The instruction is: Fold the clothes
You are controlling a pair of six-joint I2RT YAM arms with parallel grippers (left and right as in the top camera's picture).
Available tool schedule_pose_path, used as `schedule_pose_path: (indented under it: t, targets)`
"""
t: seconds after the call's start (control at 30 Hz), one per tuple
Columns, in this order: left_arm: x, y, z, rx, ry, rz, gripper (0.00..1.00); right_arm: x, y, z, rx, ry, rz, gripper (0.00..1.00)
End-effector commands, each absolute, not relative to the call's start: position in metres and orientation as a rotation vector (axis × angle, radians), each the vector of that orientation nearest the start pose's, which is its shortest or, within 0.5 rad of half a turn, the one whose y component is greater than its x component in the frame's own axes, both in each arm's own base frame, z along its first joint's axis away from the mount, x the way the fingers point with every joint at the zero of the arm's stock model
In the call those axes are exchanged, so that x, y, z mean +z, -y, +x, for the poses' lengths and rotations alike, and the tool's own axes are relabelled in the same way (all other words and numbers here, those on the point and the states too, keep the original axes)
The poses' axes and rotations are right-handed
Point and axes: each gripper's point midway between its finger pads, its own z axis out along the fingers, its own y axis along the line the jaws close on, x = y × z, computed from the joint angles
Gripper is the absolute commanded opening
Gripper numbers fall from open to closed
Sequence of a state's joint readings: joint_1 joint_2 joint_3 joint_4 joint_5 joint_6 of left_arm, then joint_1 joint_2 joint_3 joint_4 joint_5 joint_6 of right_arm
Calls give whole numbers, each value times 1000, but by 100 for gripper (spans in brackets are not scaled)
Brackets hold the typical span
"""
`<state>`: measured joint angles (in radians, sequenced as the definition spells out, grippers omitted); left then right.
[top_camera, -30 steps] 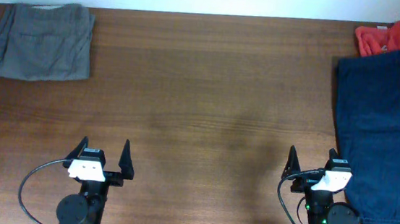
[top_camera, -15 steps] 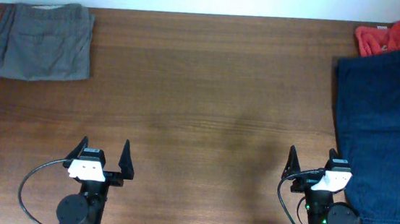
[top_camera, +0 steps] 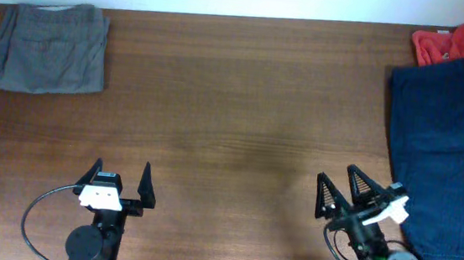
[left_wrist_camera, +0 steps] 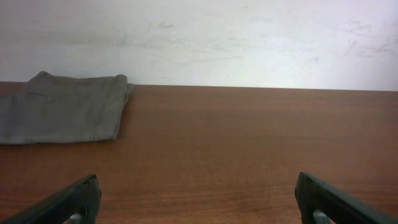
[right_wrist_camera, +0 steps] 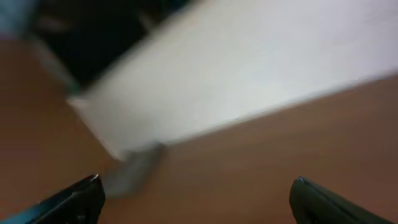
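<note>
Grey shorts [top_camera: 50, 48] lie folded at the far left: done. Navy shorts [top_camera: 444, 157] lie flat and unfolded at the right edge, with a red garment [top_camera: 442, 43] bunched beyond them. Your left gripper [top_camera: 120, 171] and right gripper [top_camera: 337, 174] stand spread wide at the near edge, holding nothing.

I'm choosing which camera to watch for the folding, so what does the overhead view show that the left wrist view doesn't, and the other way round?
Only the overhead: the navy shorts spread flat at the table's right edge, the red garment at the far right corner, and the right gripper, open. Only the left wrist: more of the pale wall behind the table. Both: the folded grey shorts, the wooden table, and the left gripper, open and empty.
</note>
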<state>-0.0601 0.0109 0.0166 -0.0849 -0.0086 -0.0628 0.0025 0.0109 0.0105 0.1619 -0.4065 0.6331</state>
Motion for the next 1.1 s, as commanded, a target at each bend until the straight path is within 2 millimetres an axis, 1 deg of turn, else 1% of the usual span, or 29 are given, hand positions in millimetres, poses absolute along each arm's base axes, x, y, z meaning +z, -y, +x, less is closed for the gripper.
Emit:
schedule_pose_path:
  t: [0.0, 0.07, 0.1, 0.17, 0.2, 0.23, 0.27, 0.33, 0.4, 0.43, 0.5, 0.53, 0.6, 0.63, 0.7, 0.73, 0.77, 0.83, 0.93, 0.97, 1.0, 1.07]
  targets:
    - [156, 14, 245, -78, -1651, 2, 99, 254, -87, 209, 1046, -1329, 66, 98]
    - [156, 14, 245, -78, -1651, 2, 99, 285, -84, 197, 1021, -1201, 19, 98]
    - [156, 14, 245, -78, -1651, 2, 99, 303, -79, 193, 980, -1157, 11, 98]
    - [156, 14, 245, -78, -1651, 2, 99, 327, -76, 190, 878, -1138, -34, 99]
    - [156, 14, 245, -78, -1651, 2, 99, 340, -73, 194, 792, -1163, -49, 98]
    - [156, 14, 245, -78, -1651, 2, 99, 348, -69, 201, 721, -1200, -47, 98]
    - [156, 14, 245, -78, -1651, 2, 99, 359, -63, 216, 612, -1272, -51, 98]
    - [156, 14, 245, -78, -1651, 2, 99, 369, -49, 248, 469, -1393, -19, 98]
    - [156, 14, 246, -78, -1652, 2, 99, 370, -21, 295, 296, -1564, 109, 98]
    - [156, 14, 246, -78, -1652, 2, 99, 364, -6, 324, 183, -1668, 149, 98]
    - [156, 14, 246, -79, -1652, 2, 99, 349, 13, 361, 19, -1820, 178, 98]
    - [156, 14, 246, -78, -1653, 2, 99, 333, 28, 385, -112, -1936, 199, 98]
    - [156, 14, 246, -78, -1652, 2, 99, 314, 48, 409, -280, -2066, 222, 98]
    - [156, 14, 246, -78, -1652, 2, 99, 300, 65, 424, -435, -2163, 233, 98]
    - [156, 14, 246, -78, -1652, 2, 99, 286, 94, 447, -687, -2229, 296, 98]
    - [156, 14, 246, -78, -1652, 2, 99, 277, 101, 458, -752, -2244, 298, 98]
    - [156, 14, 246, -78, -1653, 2, 99, 263, 101, 470, -780, -2277, 232, 98]
    - [156, 14, 246, -78, -1653, 2, 99, 240, 103, 484, -813, -2315, 177, 98]
    - [156, 14, 246, -78, -1652, 2, 99, 167, 116, 509, -778, -2424, 168, 98]
    - [156, 14, 246, -78, -1653, 2, 99, 149, 122, 513, -788, -2446, 176, 98]
    - [156, 14, 246, -78, -1653, 2, 99, 135, 129, 516, -796, -2460, 186, 98]
    - [156, 14, 246, -78, -1653, 2, 99, 100, 149, 521, -820, -2494, 210, 98]
